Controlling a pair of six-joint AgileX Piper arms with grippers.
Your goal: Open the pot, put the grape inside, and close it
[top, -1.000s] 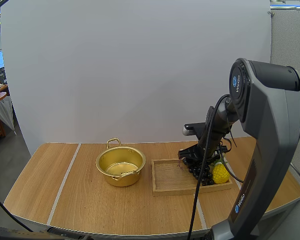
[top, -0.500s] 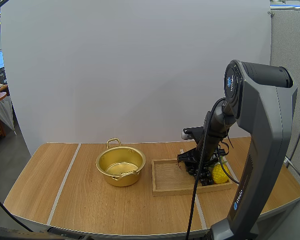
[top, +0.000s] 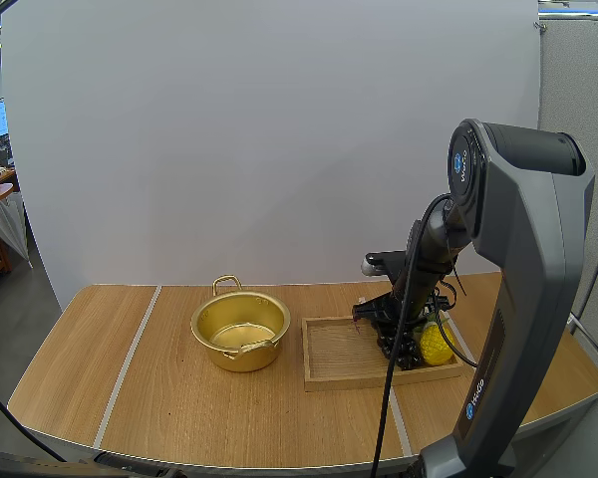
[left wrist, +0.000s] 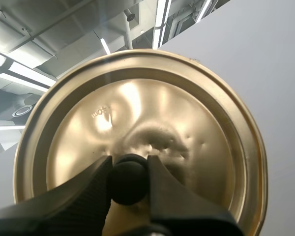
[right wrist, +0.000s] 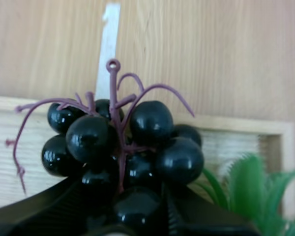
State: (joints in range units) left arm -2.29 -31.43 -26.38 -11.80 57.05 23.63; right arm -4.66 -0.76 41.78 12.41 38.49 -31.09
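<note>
Brass-coloured metal marks the pot (top: 240, 331), which stands open on the table (top: 130, 398), well to the left of the right gripper (top: 383, 321). Its lid (left wrist: 137, 113) is carried by the left gripper (left wrist: 129, 169), whose fingers are clamped on the black knob (left wrist: 129, 184) at the lid's centre.

The wooden tray (top: 334, 376) lies just right of the pot, and the right gripper is down over its right half. The bunch of grapes (right wrist: 123, 142) sits between that gripper's fingers, which are closed on the upper berries, near the stems. Whether the bunch is clear of the tray floor cannot be determined.

Handling:
- The bunch is probably light.
- The glossy black berries look hard and slippery.
- The thin purple stems look flexible, so they are unsuitable for gripping.
- Hold across the body of the cluster, as it is held now.

Obstructions:
- A yellow toy fruit (top: 438, 344) with green leaves (right wrist: 255, 187) lies just right of the gripper, close beside the bunch.
- The raised tray rim and the near pot wall stand to the gripper's left, on the way to the pot, so the bunch will probably need lifting over both.
</note>
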